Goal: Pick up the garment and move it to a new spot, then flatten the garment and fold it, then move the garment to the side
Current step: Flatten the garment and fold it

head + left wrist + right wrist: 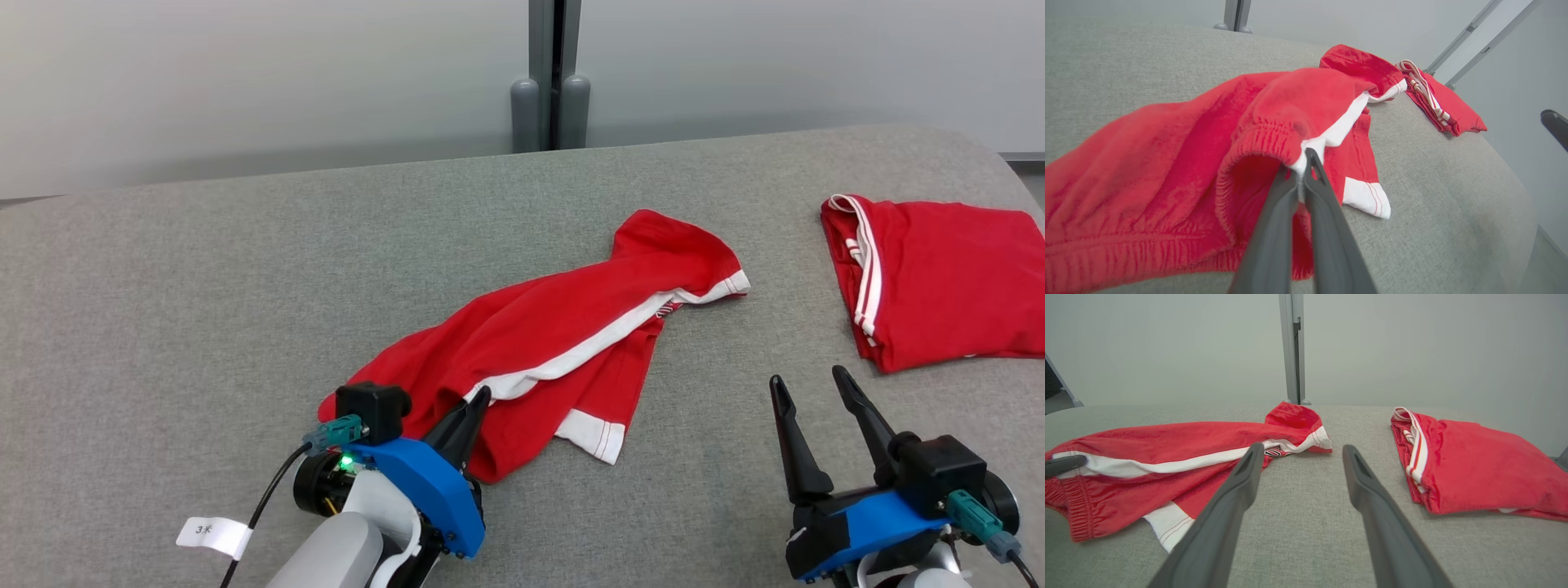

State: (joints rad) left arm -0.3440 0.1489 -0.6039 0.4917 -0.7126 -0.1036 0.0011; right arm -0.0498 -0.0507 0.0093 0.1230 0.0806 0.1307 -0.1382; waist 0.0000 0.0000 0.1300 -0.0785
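We're looking at 2 long, dark, tapered fingers on the left gripper [475, 406] and 2 on the right gripper [808, 377]. Each wrist wears a bright blue bracket [429, 490], a black camera block [371, 408] and a teal plug [333, 433]. On the left we've got a green light [346, 461], a thin black cable [265, 498], a white tag [214, 535] and a pale grey forearm [343, 555].

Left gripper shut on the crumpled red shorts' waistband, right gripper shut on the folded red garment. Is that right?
No. The right gripper stands open, clear of the folded red garment, above the grey surface; the right wrist view shows it. The left gripper is shut on the crumpled red shorts at the waistband.
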